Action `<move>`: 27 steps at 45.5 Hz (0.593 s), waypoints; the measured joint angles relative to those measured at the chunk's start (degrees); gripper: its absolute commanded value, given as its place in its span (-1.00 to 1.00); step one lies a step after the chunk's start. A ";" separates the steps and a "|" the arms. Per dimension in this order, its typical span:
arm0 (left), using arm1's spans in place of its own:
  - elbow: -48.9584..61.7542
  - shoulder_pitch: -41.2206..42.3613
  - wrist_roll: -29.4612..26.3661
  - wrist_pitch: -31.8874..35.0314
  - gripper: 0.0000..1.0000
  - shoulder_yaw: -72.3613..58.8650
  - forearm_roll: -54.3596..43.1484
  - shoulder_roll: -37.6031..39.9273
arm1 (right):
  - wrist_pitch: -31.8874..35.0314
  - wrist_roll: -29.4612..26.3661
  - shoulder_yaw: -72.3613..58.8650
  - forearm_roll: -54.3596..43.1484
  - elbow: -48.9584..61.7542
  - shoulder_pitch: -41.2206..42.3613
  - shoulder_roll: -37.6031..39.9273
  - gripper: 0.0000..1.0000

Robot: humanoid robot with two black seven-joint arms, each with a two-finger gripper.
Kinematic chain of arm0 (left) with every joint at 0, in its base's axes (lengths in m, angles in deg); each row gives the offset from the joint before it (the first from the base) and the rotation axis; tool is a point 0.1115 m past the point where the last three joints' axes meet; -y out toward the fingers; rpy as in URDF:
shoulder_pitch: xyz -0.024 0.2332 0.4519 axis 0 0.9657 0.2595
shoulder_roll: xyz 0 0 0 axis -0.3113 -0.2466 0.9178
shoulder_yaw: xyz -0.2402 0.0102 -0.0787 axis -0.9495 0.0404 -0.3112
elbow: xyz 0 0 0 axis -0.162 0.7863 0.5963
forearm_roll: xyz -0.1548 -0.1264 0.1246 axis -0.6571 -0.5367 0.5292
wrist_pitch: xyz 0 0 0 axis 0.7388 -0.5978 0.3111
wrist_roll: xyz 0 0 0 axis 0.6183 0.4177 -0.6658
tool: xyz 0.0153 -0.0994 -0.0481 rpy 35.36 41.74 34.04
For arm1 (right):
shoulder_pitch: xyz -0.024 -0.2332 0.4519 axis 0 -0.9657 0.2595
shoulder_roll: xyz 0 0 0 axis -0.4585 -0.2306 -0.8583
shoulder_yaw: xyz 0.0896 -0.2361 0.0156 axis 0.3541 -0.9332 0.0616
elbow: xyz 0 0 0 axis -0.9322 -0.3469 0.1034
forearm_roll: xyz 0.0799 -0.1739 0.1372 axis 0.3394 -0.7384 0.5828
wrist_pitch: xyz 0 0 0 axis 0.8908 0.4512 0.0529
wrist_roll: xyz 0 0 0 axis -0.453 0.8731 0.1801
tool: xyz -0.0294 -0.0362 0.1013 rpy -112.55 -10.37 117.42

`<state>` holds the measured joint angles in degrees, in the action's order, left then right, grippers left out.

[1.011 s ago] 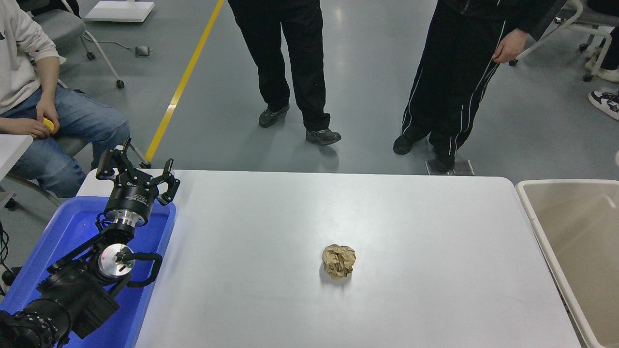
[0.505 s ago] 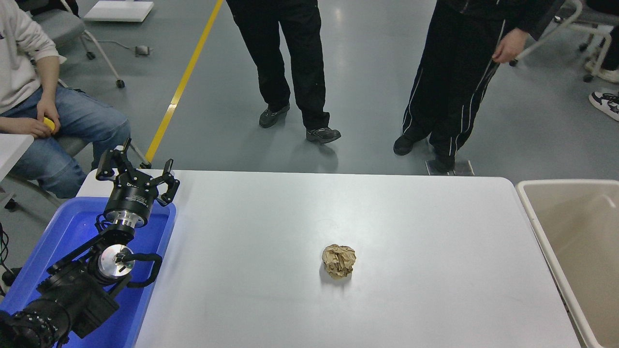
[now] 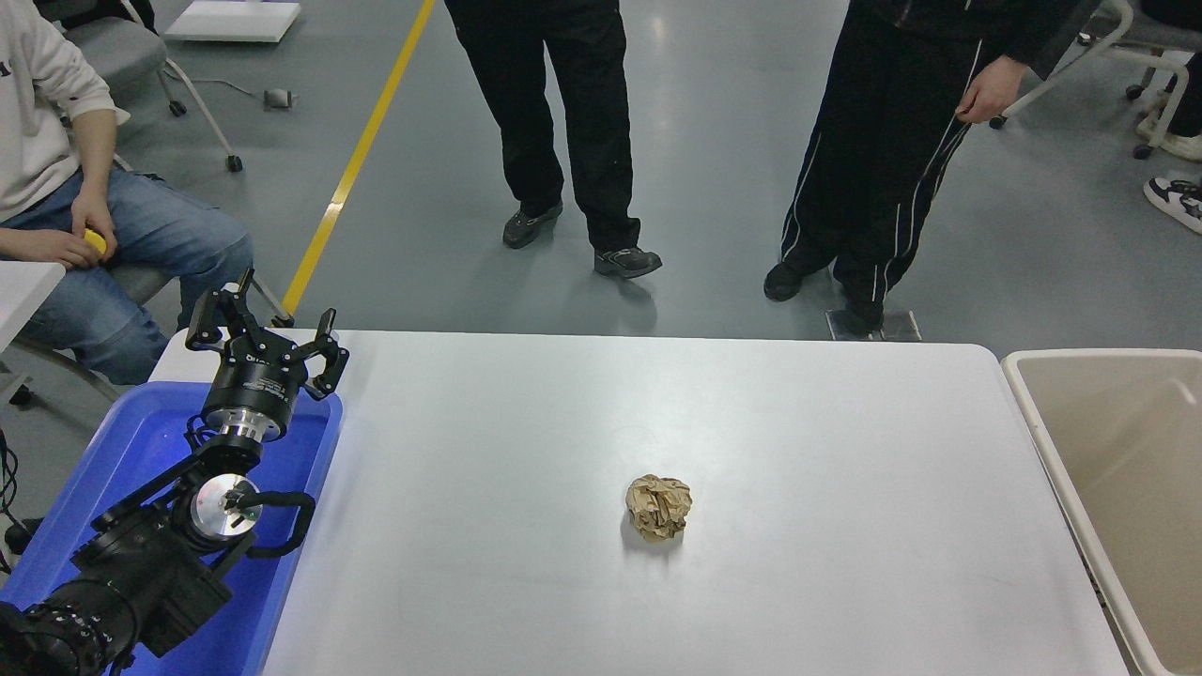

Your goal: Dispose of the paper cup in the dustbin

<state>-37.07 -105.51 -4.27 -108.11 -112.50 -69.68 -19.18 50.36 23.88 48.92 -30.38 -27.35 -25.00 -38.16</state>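
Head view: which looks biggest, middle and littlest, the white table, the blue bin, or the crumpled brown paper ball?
Largest to smallest as they look in this view:
1. white table
2. blue bin, partly hidden by the left arm and cut off by the picture's edge
3. crumpled brown paper ball, by far the littlest

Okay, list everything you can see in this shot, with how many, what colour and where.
table: one, white, centre
paper ball: one, crumpled brown, on the table, right of centre
blue bin: one, bright blue, at the table's left end
dustbin: one, beige, off the table's right end
paper cup: none in view
standing people: two, black trousers, far side
seated person: one, white top, jeans, upper left
left gripper: one, black, open, above the blue bin
right arm: not in view
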 measured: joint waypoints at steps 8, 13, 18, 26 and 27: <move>0.00 0.00 0.00 0.00 1.00 0.00 0.00 0.00 | -0.75 -1.12 1.07 0.05 0.00 -1.04 -2.23 -1.00; 0.00 0.00 0.00 0.00 1.00 0.00 0.01 0.00 | -0.99 -1.45 1.43 0.07 0.00 -1.39 -3.22 -1.00; 0.00 0.00 0.00 0.00 1.00 0.00 0.01 0.00 | -1.18 -1.65 1.66 0.07 -0.06 -1.59 -4.14 -1.00; 0.00 0.00 0.00 0.01 1.00 0.00 0.00 0.00 | -1.33 -1.82 1.89 0.09 -0.06 -1.81 -5.12 -1.00; 0.00 0.00 0.00 0.01 1.00 0.00 0.00 0.00 | -1.35 -1.84 1.91 0.09 -0.06 -1.82 -5.17 -1.00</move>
<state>-37.07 -105.51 -4.27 -108.10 -112.50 -69.67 -19.18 49.01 22.03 50.83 -30.29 -27.41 -26.82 -43.33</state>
